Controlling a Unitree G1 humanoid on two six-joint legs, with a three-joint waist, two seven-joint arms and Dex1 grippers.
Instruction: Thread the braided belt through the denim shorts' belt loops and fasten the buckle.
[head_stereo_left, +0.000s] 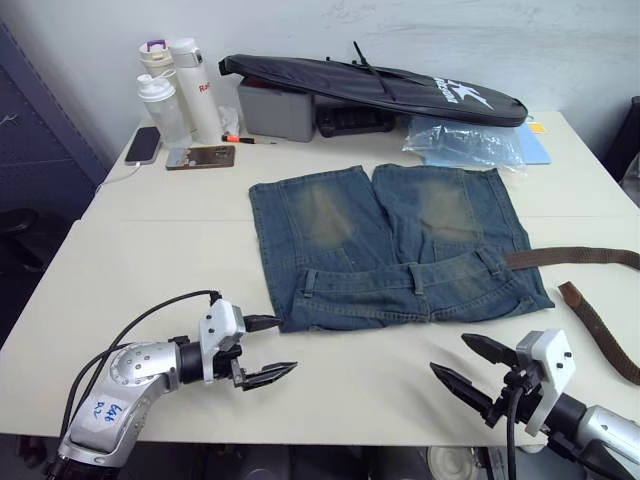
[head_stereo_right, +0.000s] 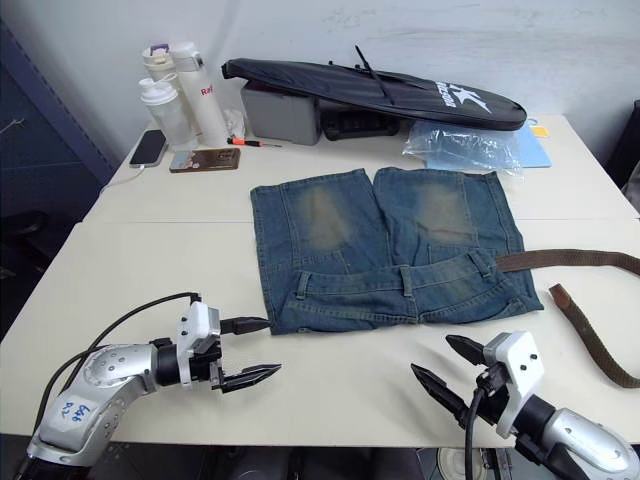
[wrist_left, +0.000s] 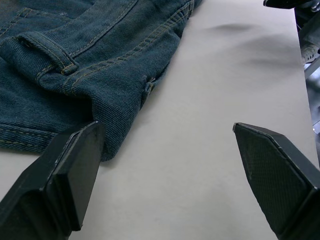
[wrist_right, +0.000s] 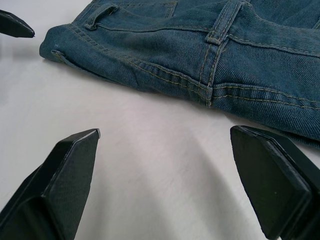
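The denim shorts (head_stereo_left: 390, 245) lie flat mid-table, waistband toward me, with belt loops (head_stereo_left: 417, 277) along it. The braided belt (head_stereo_left: 575, 257) runs from the shorts' right side off the picture's edge, and its other end (head_stereo_left: 600, 322) curls back on the table to the right. I cannot make out the buckle. My left gripper (head_stereo_left: 288, 345) is open, just in front of the waistband's left corner (wrist_left: 115, 100), and holds nothing. My right gripper (head_stereo_left: 448, 353) is open and empty, in front of the waistband's right half, facing a belt loop (wrist_right: 220, 35).
At the table's back lie a long black bag (head_stereo_left: 380, 85), a grey box (head_stereo_left: 275, 110), bottles (head_stereo_left: 185, 90), a phone (head_stereo_left: 143, 145) and a clear plastic bag (head_stereo_left: 465, 145). The table's front edge (head_stereo_left: 350, 440) runs just below both grippers.
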